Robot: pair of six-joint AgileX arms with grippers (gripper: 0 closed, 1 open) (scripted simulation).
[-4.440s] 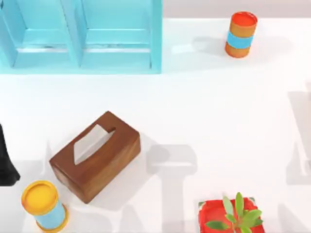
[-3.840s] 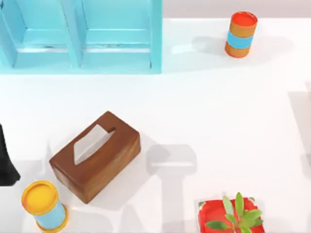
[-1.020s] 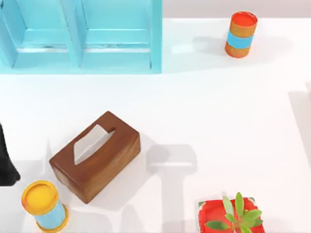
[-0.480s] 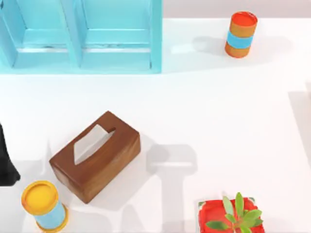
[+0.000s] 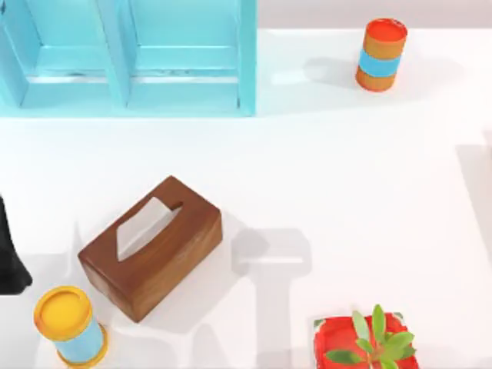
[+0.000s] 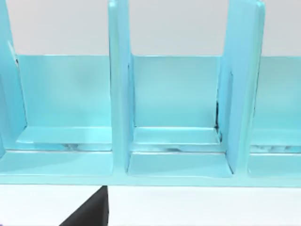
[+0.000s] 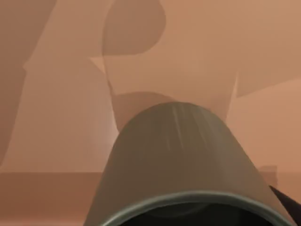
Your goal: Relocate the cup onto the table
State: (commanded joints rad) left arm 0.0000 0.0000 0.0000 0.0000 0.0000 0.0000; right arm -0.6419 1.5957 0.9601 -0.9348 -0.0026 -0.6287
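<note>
Nothing on the desk [image 5: 346,169] has been shifted since the earlier frames; only a grey shadow at its right edge has gone. Nearest, in the right wrist view, the cup [image 7: 174,160] is seen close up against a brown-orange surface, not on the white desk, so its setting-down is judged still to be done. Whether the right end effector is clamped on it cannot be told, nor can the state of the left end effector, whose arm [image 5: 9,257] is parked at the left edge. No writing can be read, even on the far orange canister [image 5: 381,54].
</note>
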